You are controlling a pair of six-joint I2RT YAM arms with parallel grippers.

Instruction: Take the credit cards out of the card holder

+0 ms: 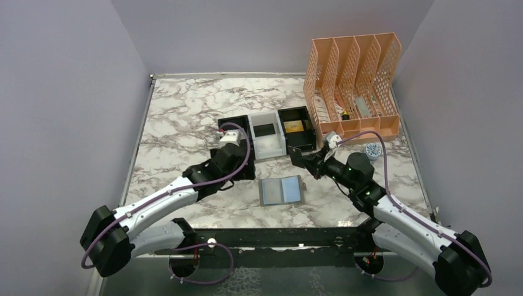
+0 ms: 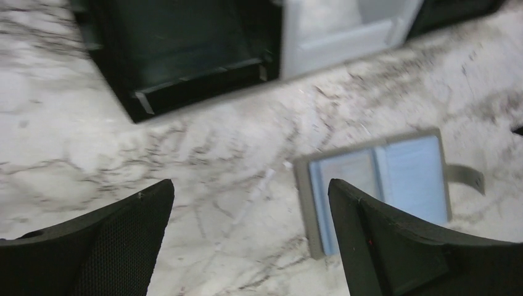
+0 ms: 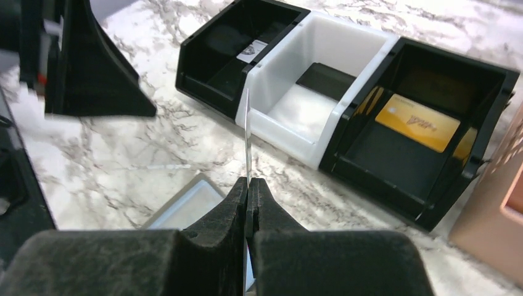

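One card holder (image 1: 280,190) lies open. Left gripper (image 2: 250,194) is spread wide, empty. Right gripper (image 3: 248,191) pinches one edge-on card (image 3: 247,129). One gold card (image 3: 418,122) sits in the three-compartment tray (image 3: 290,143).

A black-and-white three-compartment tray (image 1: 271,149) sits beside a peach mesh rack (image 1: 354,52) on the marble table (image 1: 179,117).

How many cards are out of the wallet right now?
4: a gold card in the tray's right black compartment, a dark card in its white compartment, a thin card edge-on in the right tool. The left black compartment holds another.
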